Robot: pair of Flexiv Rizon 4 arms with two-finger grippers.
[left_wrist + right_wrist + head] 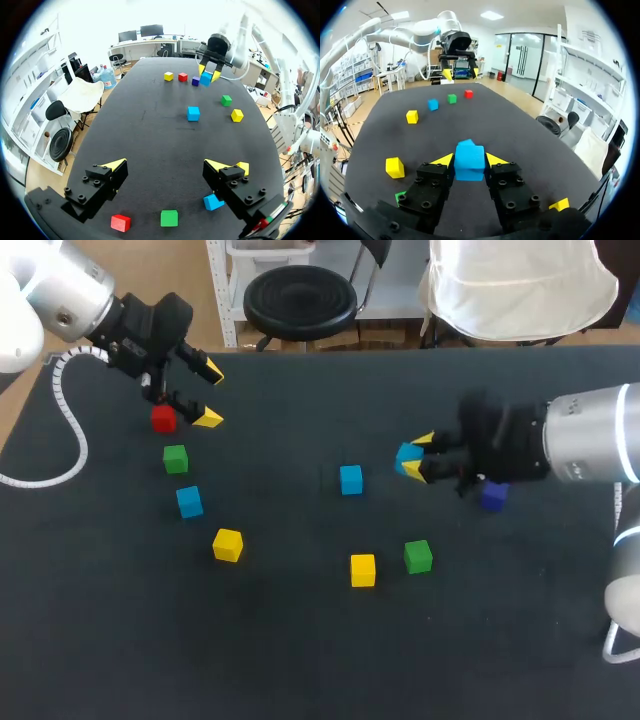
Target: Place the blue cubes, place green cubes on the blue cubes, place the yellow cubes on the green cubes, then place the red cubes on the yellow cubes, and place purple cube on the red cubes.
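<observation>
Nearest the robot, on the near side of the central blue cube (350,479): near yellow cube (362,569) and near green cube (418,556), just beside each other. Left of the central blue cube, running away in a loose line: left yellow cube (227,544), left blue cube (189,501), left green cube (175,458), red cube (163,419). Close to its right: right gripper (417,455) pinching the held blue cube (405,452) from both sides, well clear of the table (300,650), probably for setting down as a base. Beyond, under that arm, purple cube (494,496). Farthest, over the red cube: left gripper (210,394), fingers spread, holding nothing. No stacks yet; central blue cube close enough to be nudged.
</observation>
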